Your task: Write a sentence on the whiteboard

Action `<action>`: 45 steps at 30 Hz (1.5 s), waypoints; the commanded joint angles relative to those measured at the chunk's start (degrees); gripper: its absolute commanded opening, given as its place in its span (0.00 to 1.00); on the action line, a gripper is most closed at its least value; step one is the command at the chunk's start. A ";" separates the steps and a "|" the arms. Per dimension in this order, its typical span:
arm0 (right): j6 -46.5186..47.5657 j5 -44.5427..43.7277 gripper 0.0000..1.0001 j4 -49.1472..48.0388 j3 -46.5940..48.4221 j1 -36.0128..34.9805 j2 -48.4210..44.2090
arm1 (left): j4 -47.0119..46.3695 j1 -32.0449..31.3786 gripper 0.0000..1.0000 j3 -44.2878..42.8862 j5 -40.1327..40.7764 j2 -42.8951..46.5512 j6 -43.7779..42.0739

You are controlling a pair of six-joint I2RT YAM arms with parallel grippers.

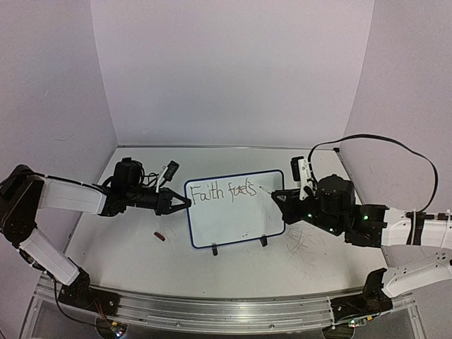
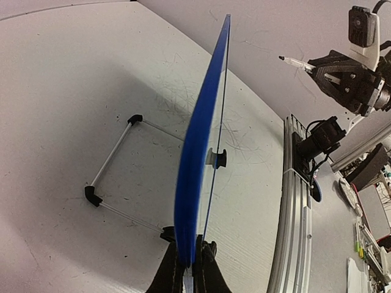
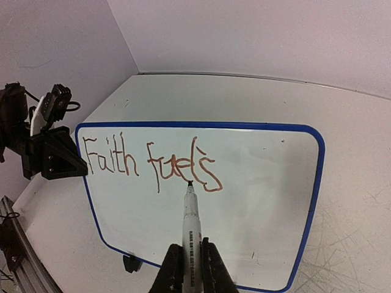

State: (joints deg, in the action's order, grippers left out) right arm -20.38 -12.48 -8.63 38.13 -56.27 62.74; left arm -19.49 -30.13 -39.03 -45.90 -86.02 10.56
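The whiteboard [image 1: 240, 222] stands on its black feet in the middle of the table, with "Faith fuels" [image 1: 222, 191] written along its top. My left gripper [image 1: 185, 201] is shut on the board's left rim. In the left wrist view its fingers [image 2: 173, 271] pinch the blue edge [image 2: 198, 152]. My right gripper [image 3: 188, 268] is shut on a white marker [image 3: 190, 226]. The marker's tip points at the end of "fuels" [image 3: 183, 165]. The left wrist view shows that tip [image 2: 282, 58] held a little off the board's face.
A small red cap [image 1: 160, 236] lies on the table left of the board. A wire stand [image 2: 113, 162] props the board from behind. The aluminium rail [image 1: 212, 311] runs along the near edge. Walls close in at the back and both sides.
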 commanded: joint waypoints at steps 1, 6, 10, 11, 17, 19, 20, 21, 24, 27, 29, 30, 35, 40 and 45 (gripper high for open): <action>0.68 0.92 0.00 -2.36 0.17 -0.03 0.08 | 1.31 -0.45 0.00 -1.42 4.66 -0.79 0.10; 0.66 0.03 0.00 -2.28 0.37 -0.06 0.52 | 1.36 -0.62 0.00 -1.84 5.70 -1.78 0.51; -0.44 -1.33 0.00 -1.94 0.29 -0.07 0.63 | 1.29 -1.01 0.00 -1.93 5.95 -1.61 0.46; -0.83 -1.67 0.00 -1.88 0.21 -0.05 0.62 | 1.29 -1.18 0.00 -1.92 5.84 -1.56 0.33; -0.43 -0.58 0.00 -1.31 1.07 -0.20 1.62 | 1.29 -2.02 0.00 -1.76 6.61 -1.10 -0.34; 0.32 -0.10 0.00 -1.26 2.09 -1.00 3.08 | 1.29 -2.16 0.00 -1.65 6.88 -0.96 -0.49; 0.59 0.10 0.00 -1.23 2.76 -1.52 4.01 | 1.29 -2.20 0.00 -1.57 7.16 -0.86 -0.53; 0.82 0.29 0.00 -1.22 3.54 -2.17 4.98 | 1.29 -2.21 0.00 -1.46 7.44 -0.77 -0.57; 1.76 0.01 0.00 -1.28 5.91 -4.38 8.75 | 1.29 -2.21 0.00 -1.00 8.04 -0.29 -0.80; 1.80 -0.07 0.00 -1.63 8.60 -6.52 11.89 | 1.29 -2.21 0.00 -0.34 9.19 0.37 -1.12; 1.52 0.22 0.00 -2.39 9.68 -7.26 13.79 | 1.29 -2.21 0.00 -0.06 9.50 0.57 -1.42; 1.45 0.27 0.00 -2.58 10.31 -7.71 14.54 | 1.29 -2.21 0.00 0.01 9.53 0.58 -1.64; 0.65 0.66 0.00 -2.88 12.26 -9.25 17.74 | 1.29 -2.21 0.00 0.22 10.04 0.69 -2.39; -0.54 0.11 0.00 -4.15 12.60 -11.06 20.18 | 1.29 -2.21 0.00 0.21 10.09 0.33 -2.22; -2.83 -0.75 0.00 -8.97 11.04 -12.42 21.35 | 1.29 -2.21 0.00 0.55 10.23 0.78 -1.87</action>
State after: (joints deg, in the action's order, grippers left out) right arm -21.14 -12.12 -11.73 48.56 -67.68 83.43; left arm -19.94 -32.21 -39.31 -41.52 -85.97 11.33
